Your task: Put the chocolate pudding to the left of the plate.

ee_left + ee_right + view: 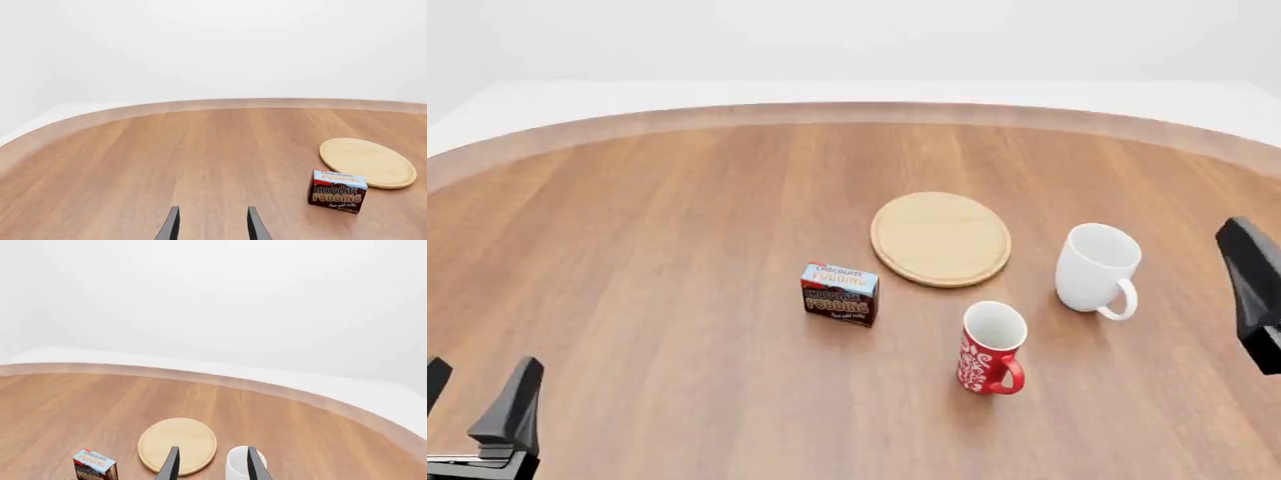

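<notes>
The chocolate pudding (839, 293) is a small brown box with a light blue top band. It stands upright on the table, just front-left of the plate (941, 238), a flat tan wooden disc, with a small gap between them. My left gripper (474, 400) is open and empty at the near left, far from the box. In the left wrist view the left gripper (213, 227) points past the pudding (337, 191) and plate (367, 162). My right gripper (1252, 270) is at the right edge. The right wrist view shows the right gripper (212, 465) open and empty, far from the plate (177, 440) and pudding (95, 466).
A white mug (1094, 267) stands right of the plate and also shows in the right wrist view (239, 462). A red patterned mug (992, 347) stands in front of the plate, right of the pudding. The round wooden table (641, 250) has a curved far edge.
</notes>
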Controlling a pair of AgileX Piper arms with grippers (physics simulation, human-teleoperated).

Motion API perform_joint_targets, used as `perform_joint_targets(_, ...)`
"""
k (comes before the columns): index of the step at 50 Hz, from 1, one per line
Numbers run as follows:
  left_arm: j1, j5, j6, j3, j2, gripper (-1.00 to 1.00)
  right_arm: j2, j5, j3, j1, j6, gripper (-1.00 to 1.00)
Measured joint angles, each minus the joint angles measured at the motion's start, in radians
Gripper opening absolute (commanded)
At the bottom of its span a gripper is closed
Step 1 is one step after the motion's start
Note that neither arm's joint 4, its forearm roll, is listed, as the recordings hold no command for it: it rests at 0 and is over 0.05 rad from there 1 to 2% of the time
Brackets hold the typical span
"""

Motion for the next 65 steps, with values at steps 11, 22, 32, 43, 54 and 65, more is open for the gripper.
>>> perform_joint_targets(11, 0.000, 0.000, 0.000, 0.000, 0.000, 1.00, 0.237, 0.044, -0.236, 0.090, -0.098, 1.00)
perform_joint_targets(22, 0.000, 0.000, 0.000, 0.000, 0.000, 1.00, 0.466, 0.110, -0.470, 0.197, -0.188, 1.00)
perform_joint_targets(32, 0.000, 0.000, 0.000, 0.000, 0.000, 1.00, 0.654, 0.180, -0.611, 0.306, -0.248, 1.00)
perform_joint_targets(43, 0.000, 0.000, 0.000, 0.000, 0.000, 1.00, 0.816, 0.214, -0.702, 0.381, -0.272, 1.00)
perform_joint_targets(54, 0.000, 0.000, 0.000, 0.000, 0.000, 1.00, 0.920, 0.252, -0.744, 0.447, -0.279, 1.00)
perform_joint_targets(65, 0.000, 0.000, 0.000, 0.000, 0.000, 1.00, 0.987, 0.256, -0.739, 0.503, -0.283, 1.00)
